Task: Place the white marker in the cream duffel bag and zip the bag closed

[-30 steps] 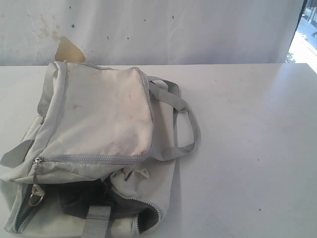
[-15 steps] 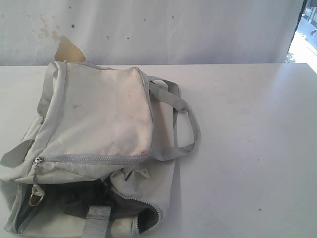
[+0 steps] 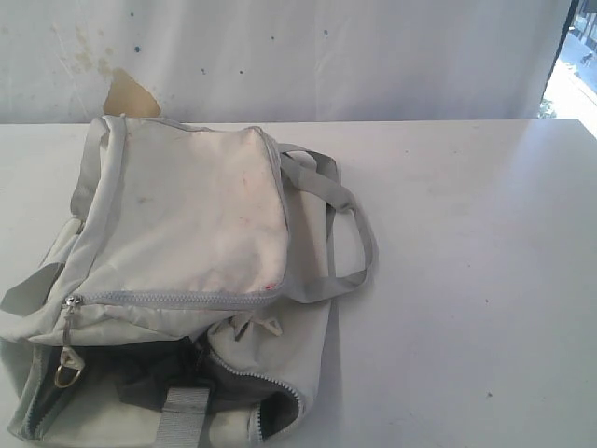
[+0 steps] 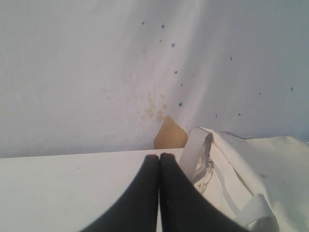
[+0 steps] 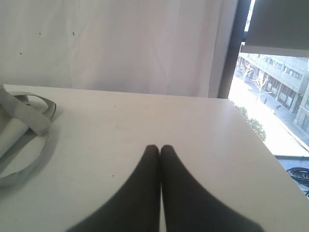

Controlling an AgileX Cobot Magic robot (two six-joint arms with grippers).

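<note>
The cream duffel bag (image 3: 187, 224) lies on the left of the white table (image 3: 466, 252), its grey handles (image 3: 347, 224) flopped to the right. One grey zipper (image 3: 168, 300) across the flap is shut. Below it the bag's mouth (image 3: 159, 369) gapes, showing dark lining. The white marker is out of view. Neither gripper appears in the exterior view. My left gripper (image 4: 159, 155) is shut and empty above the table, beside the bag's corner (image 4: 256, 174). My right gripper (image 5: 159, 146) is shut and empty over bare table, away from the handles (image 5: 24, 116).
A white cloth backdrop (image 3: 373, 56) with a brown torn patch (image 3: 126, 93) hangs behind the table. In the right wrist view the table's side edge (image 5: 270, 150) borders a window (image 5: 275, 82) looking onto a street.
</note>
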